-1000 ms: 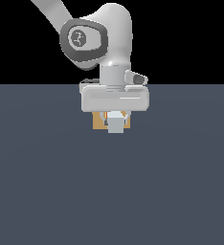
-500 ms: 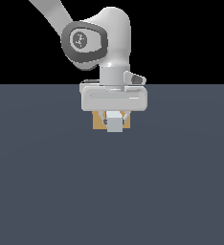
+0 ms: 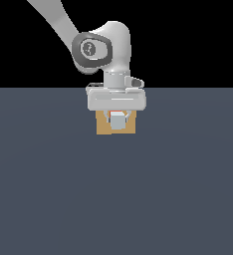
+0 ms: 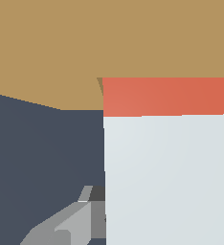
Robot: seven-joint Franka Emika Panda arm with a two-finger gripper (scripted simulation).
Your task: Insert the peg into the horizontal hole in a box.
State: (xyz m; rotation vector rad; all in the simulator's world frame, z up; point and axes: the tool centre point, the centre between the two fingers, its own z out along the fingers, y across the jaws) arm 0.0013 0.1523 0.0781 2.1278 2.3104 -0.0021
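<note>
You've got the white Franka arm [image 3: 108, 50] reaching down from the exterior view's upper left, its broad pale wrist block sitting low over the dark slate-grey floor [image 3: 116, 199]. Right beneath that block sits the small matte tan square box [image 3: 102, 128], its face turned towards the exterior camera. In the middle of that face you see the pale grey-white square end of the long peg [image 3: 118, 120] pointing straight at the camera, with a thin sliver of orange-red showing just above it.

Your gripper [image 3: 117, 119] is clamped on the peg: the fingers sit tight against either side of the grey-white bar, tucked under the wrist block.

Switch to the wrist view and it's much clearer for you. The peg [image 4: 166, 167] fills a big part of the picture, grey-white along its length and orange-red at its far end. That orange-red tip meets the tan box [image 4: 85, 48], whose face spans the frame behind it. A dark edge at the tip's corner marks the square hole [image 4: 100, 83]; the tip appears to be entering it, though you cannot tell how deep. One grey fingertip [image 4: 71, 225] shows beside the peg's pale flank.
</note>
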